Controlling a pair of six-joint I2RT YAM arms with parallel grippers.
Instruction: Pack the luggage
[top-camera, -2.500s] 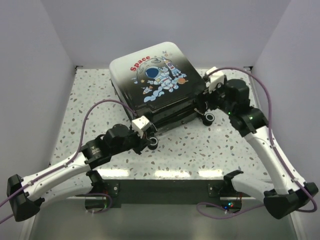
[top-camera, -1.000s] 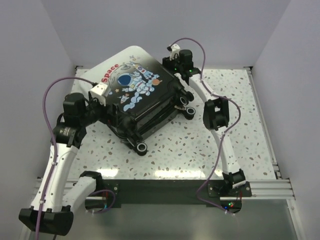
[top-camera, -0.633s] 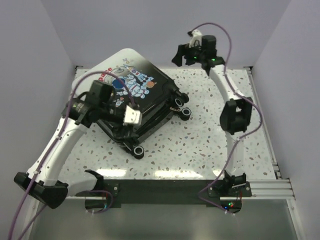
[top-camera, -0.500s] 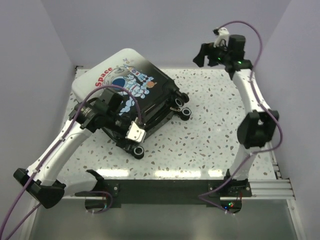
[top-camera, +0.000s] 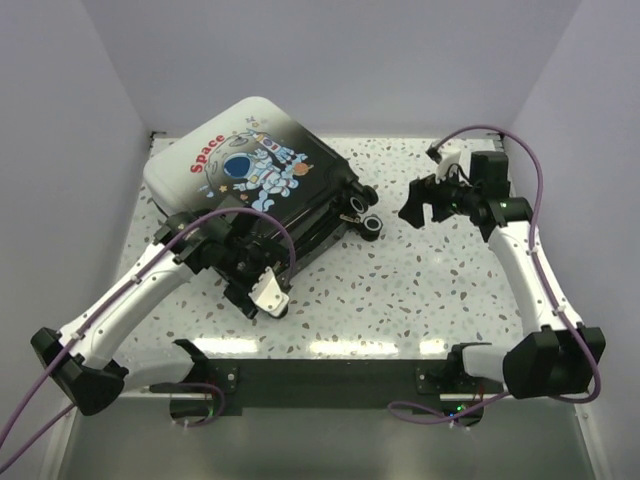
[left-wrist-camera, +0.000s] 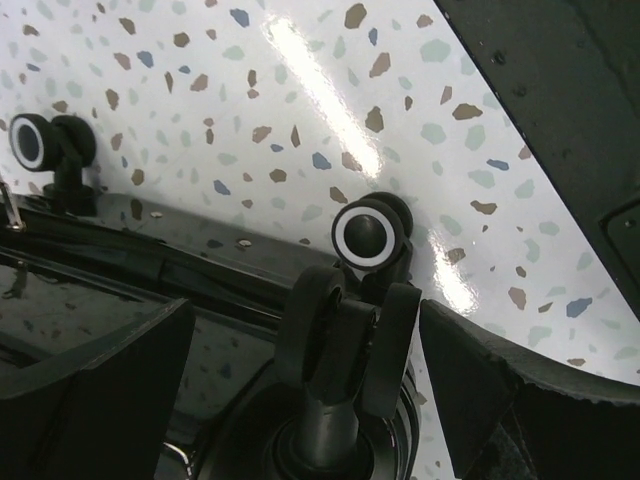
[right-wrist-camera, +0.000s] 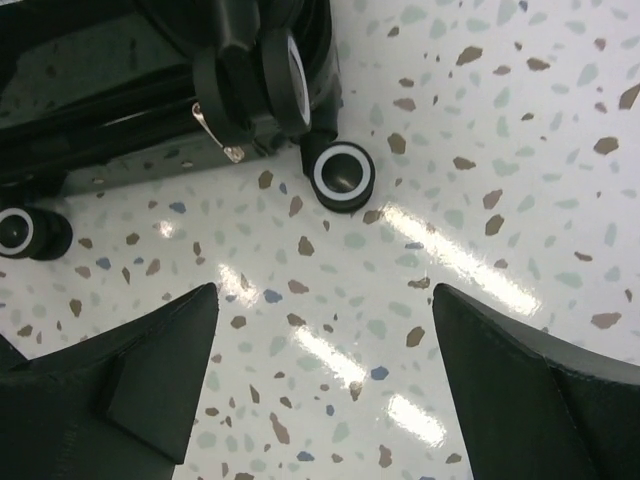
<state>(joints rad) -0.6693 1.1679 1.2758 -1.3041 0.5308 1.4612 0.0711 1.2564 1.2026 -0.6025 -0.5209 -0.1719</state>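
- Overhead, closed astronaut-print suitcase flat on the speckled terrazzo table, printed shell and red "Space" word facing up, black wheeled end turned toward the arm bases.
- Left gripper at the suitcase's near corner, fingers spread wide and gripping nothing.
- From the left wrist, those dark fingers flanking a black caster bracket of the suitcase, with no contact visible; white-rimmed wheel just beyond the bracket, a second wheel farther along the same edge.
- Right gripper to the right of the suitcase, apart from it, just past the right-hand caster; fingers parted and empty.
- From the right wrist, fingers open above bare tabletop beside the suitcase; single white-rimmed wheel between and beyond them, a paired caster against the shell behind it, and a small metal zip pull hanging at the suitcase edge.
- Purple cable of the left arm arching over the suitcase's near side.
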